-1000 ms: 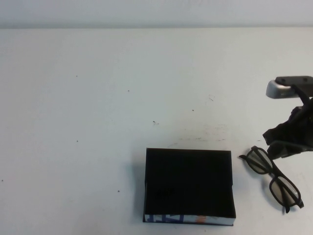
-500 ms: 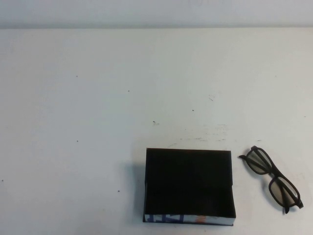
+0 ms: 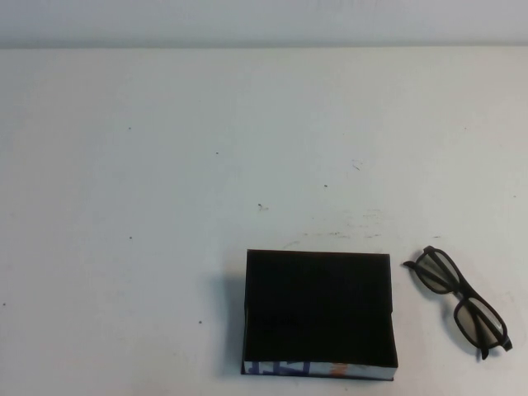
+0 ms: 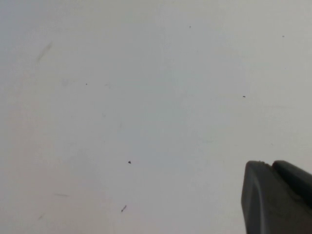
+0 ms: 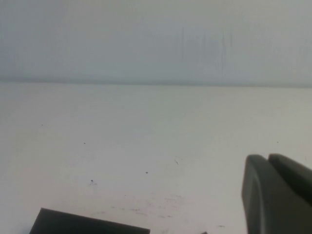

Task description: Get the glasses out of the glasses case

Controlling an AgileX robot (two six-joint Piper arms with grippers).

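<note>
The glasses (image 3: 459, 303) are seen on the table (image 3: 165, 165), just right of the glasses case (image 3: 319, 312). Only part of the left gripper (image 4: 278, 197) and right gripper (image 5: 277, 194) is shown; finger state cannot be told.

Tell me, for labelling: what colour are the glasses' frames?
Black, clearest in the high view: glasses right of the glasses case.

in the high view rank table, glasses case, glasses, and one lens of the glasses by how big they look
1. table, fills nearly the whole view
2. glasses case
3. glasses, lying right of the case
4. one lens of the glasses

Neither end effector appears in the high view; each wrist view shows only a dark edge of its own.
</note>
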